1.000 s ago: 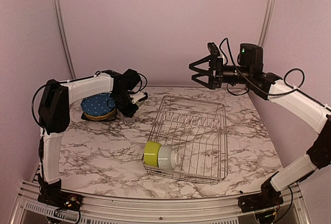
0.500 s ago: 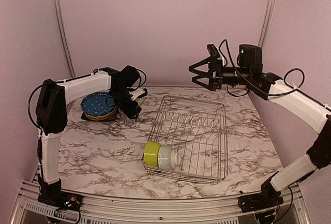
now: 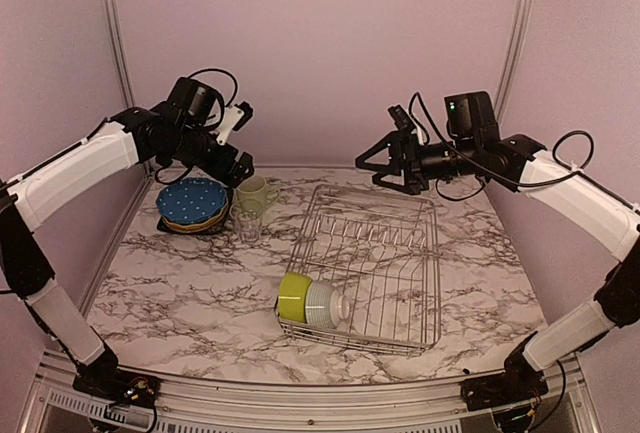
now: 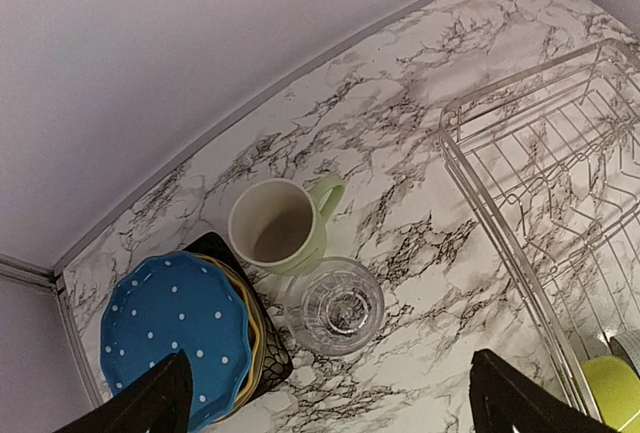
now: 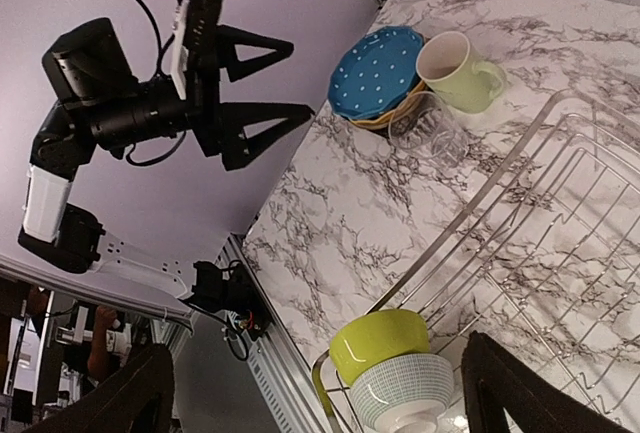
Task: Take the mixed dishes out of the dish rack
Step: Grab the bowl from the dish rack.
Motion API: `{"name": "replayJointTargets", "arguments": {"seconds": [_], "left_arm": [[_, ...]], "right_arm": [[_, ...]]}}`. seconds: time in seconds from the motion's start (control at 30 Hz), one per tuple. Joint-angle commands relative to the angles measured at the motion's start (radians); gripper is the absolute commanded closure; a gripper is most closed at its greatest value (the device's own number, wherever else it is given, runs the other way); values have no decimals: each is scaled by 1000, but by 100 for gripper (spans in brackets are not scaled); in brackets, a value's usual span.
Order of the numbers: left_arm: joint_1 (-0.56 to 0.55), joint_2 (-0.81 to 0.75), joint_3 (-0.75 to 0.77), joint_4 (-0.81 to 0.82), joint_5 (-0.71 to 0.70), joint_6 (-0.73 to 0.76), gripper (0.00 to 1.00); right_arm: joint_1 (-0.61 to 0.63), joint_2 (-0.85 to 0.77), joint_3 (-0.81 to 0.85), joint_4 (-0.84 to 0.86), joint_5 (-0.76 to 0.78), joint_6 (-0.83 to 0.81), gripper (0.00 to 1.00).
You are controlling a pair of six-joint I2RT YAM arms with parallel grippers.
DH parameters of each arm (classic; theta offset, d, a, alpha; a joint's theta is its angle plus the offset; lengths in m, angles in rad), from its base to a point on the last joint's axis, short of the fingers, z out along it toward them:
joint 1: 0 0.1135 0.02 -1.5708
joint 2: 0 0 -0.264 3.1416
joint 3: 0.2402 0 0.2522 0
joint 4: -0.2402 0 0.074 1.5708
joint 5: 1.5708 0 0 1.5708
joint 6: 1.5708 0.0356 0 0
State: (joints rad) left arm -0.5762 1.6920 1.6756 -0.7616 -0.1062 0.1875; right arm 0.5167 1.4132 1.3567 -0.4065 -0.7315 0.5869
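The left end effector (image 5: 280, 81) has lifted off the table (image 3: 180, 273) and spread its fingers, leaving the small clear glass (image 4: 335, 305) upright at the far-left corner, just beside the pale green mug (image 4: 278, 225) and the blue dotted plate (image 4: 170, 333) topping the stack. The right end effector (image 3: 375, 148), also released, hovers over the far edge of the dish rack (image 3: 370, 243). Next up are probably the lime-green bowl (image 3: 294, 295) and white ribbed bowl (image 3: 322, 305), lying on their sides in the rack's near-left corner, which calls for a descent and a rim grasp.
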Motion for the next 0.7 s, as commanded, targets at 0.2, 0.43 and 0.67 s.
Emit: {"name": "replayJointTargets", "arguments": {"seconds": [0.2,0.43,0.67], "left_arm": [[-1,-493,-508,604,-201,-316,1],[2,-536,-553,552,-85,-312,1],[2,-545,-579,554,-33,-362,1]], "right_arm": [[230,-34,10,-331,200,-69,4],[288,-81,-146,-329,114,-48,5],[288,-141,-361,-92,27,39,5]]}}
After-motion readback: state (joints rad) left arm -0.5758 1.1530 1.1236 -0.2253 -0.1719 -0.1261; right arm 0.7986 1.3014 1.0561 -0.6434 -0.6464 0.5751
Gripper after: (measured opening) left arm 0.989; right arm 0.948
